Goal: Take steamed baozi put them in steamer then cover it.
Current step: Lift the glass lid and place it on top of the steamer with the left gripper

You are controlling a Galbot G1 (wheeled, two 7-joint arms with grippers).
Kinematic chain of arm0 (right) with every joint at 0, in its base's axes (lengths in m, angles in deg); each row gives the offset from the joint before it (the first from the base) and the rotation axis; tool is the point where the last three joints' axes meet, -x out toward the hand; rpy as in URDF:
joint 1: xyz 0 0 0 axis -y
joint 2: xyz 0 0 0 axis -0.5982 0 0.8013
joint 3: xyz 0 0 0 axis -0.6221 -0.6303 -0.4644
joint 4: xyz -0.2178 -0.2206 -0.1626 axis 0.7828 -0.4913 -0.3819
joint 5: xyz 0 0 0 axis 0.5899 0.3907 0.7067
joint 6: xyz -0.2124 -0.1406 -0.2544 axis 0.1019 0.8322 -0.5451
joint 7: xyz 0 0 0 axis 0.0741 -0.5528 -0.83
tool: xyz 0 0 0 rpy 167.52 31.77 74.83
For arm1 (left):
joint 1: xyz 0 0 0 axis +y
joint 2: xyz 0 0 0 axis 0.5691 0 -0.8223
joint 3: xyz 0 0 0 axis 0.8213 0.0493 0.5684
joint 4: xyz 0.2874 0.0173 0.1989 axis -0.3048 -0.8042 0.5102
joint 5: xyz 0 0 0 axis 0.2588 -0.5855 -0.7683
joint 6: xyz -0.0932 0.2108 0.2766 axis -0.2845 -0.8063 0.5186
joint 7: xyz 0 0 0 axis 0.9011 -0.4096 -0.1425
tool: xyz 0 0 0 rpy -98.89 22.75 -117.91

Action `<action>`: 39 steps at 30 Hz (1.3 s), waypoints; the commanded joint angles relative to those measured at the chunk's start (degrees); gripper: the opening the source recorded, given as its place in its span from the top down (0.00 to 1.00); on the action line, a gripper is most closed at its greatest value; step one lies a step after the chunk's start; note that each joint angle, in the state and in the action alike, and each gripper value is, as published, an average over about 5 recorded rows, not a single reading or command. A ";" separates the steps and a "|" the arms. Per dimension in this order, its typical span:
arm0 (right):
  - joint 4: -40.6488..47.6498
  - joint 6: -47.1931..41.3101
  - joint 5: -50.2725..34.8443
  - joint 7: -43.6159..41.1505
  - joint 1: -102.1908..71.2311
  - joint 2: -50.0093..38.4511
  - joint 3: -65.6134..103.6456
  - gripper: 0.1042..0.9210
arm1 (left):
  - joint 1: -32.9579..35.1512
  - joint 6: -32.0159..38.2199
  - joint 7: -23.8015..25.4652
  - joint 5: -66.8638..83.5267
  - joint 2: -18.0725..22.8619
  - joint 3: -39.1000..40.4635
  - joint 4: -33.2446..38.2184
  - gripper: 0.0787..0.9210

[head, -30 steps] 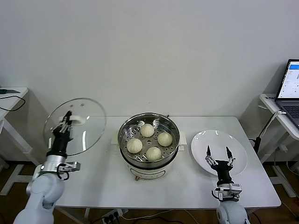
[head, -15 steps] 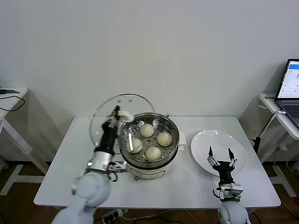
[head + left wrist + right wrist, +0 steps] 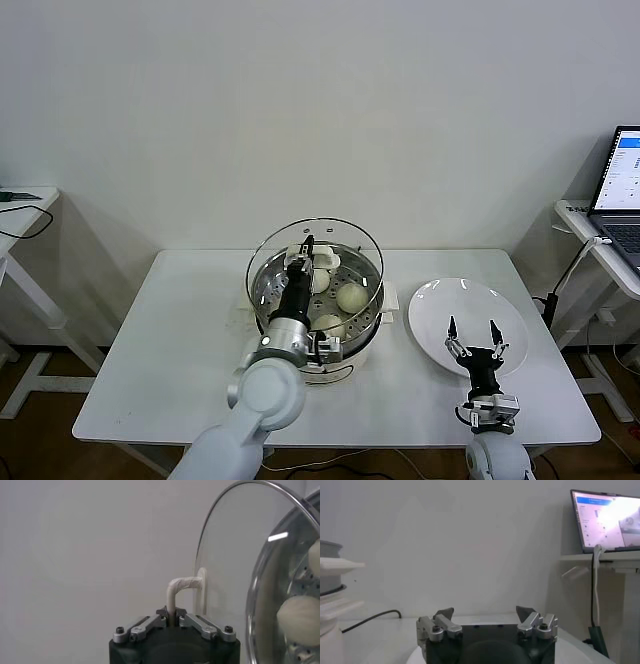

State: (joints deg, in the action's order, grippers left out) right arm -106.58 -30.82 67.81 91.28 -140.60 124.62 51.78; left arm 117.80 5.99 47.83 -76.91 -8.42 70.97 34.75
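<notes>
Above the steamer [image 3: 318,300], left claw [image 3: 304,250] holds the cover [image 3: 330,240] roughly level, handle up.

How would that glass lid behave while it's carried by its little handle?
The glass lid is probably stiff and breakable, since it looks like clear glass in a metal rim. The left gripper pinches only its thin white handle, so the wide disc may swing or twist. Held roughly level above the steamer, it could clink the rim.

A white plate [image 3: 467,312] is lying on the white table [image 3: 180,340] just behind the right pincer, and a laptop [image 3: 621,190] is glowing well off to its right.
</notes>
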 commanded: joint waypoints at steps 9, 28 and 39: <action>0.16 0.06 0.25 -0.03 0.05 0.20 0.19 0.12 | -1.84 -2.38 4.68 -8.07 4.03 2.92 -8.00 0.86; 0.66 0.19 0.52 -0.08 0.43 0.39 0.09 0.12 | -0.35 -1.92 4.52 -9.22 4.50 2.27 -8.38 0.86; 0.68 0.30 0.51 -0.08 0.38 0.43 0.12 0.12 | -0.19 -1.27 4.13 -10.11 4.31 1.67 -9.50 0.86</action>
State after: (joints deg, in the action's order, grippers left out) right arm -105.97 -30.54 68.31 91.20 -140.24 124.97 51.93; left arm 117.47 4.55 51.94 -86.23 -4.13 72.68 25.72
